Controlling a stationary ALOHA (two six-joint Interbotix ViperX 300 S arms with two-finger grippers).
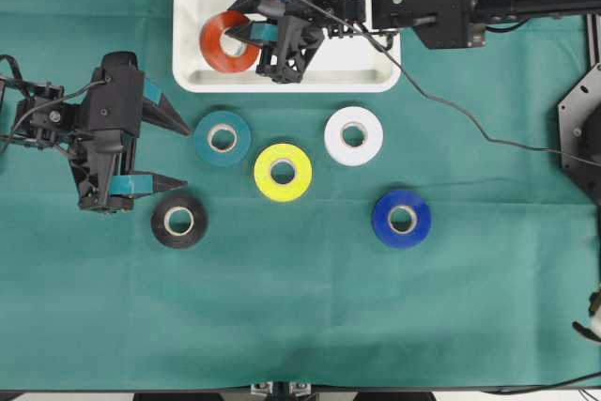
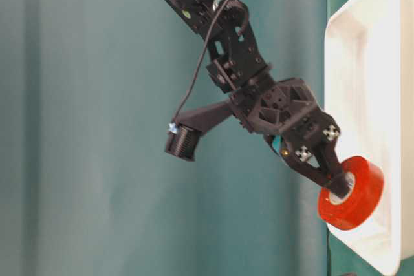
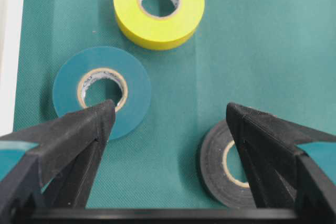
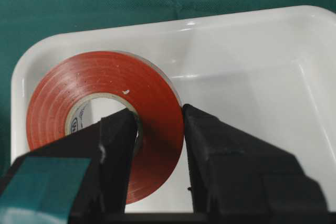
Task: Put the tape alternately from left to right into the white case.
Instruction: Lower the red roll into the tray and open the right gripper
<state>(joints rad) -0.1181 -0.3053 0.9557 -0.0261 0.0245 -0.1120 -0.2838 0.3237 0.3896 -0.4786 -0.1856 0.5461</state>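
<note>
- Over the left end of the white case (image 1: 376,77), the red tape roll (image 1: 228,41) is pinched through its wall by the right gripper (image 1: 252,38); one finger is seen inside the core.
- Outside the white case, on the green cloth (image 1: 470,307), the left gripper (image 1: 184,154) is held spread between the teal roll (image 1: 222,138) and the black roll (image 1: 179,222); the yellow roll (image 1: 283,172), white roll (image 1: 353,135) and blue roll (image 1: 401,219) are laid beyond.

six tape rolls (image 1: 283,172), one white case (image 1: 376,77), two end effectors (image 1: 178,152)

Red roll (image 1: 228,41) in white case (image 1: 192,16); teal (image 1: 222,138), yellow (image 1: 283,172) rolls on green cloth (image 1: 300,316)
</note>
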